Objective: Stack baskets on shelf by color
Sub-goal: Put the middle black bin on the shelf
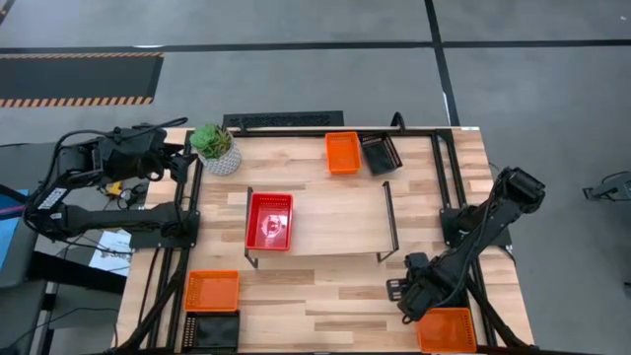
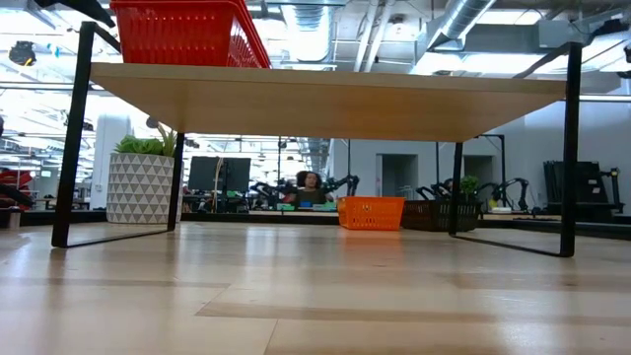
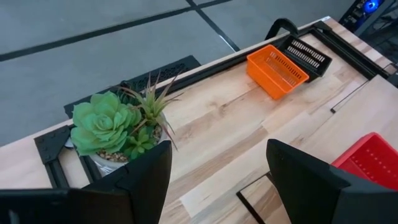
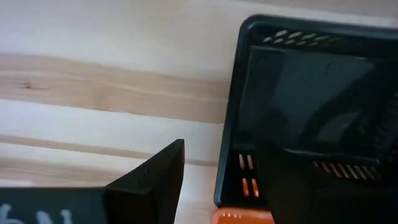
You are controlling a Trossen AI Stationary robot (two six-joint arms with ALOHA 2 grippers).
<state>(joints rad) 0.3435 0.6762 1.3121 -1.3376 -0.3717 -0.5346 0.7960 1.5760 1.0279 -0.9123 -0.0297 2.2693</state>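
Note:
The shelf (image 1: 340, 222) stands mid-table on thin black legs. Red basketwork (image 1: 268, 221) sits on the left end of its board (image 2: 325, 99); whether it is one basket or several, I cannot tell. My right gripper (image 1: 409, 296) is open near the table's near right corner, at a black basket (image 4: 311, 93) beside an orange basket (image 1: 447, 328). One finger (image 4: 152, 177) stands outside the black basket's end wall (image 4: 229, 124); the other lies over its inside. My left gripper (image 3: 217, 186) is open at the far left, by the plant. My right gripper comes at the black basket from above with its fingers on either side of the end wall (image 4: 229, 124). Whether either finger touches the wall, I cannot tell. The black basket rests beside the orange basket, whose rim (image 4: 239, 218) shows just past its side.
An orange basket (image 1: 342, 152) and a black basket (image 1: 380, 154) sit side by side at the far edge. Another orange basket (image 1: 212, 291) and a black basket (image 1: 212, 330) lie at the near left corner. A white pot with a green plant (image 1: 215, 148) stands far left.

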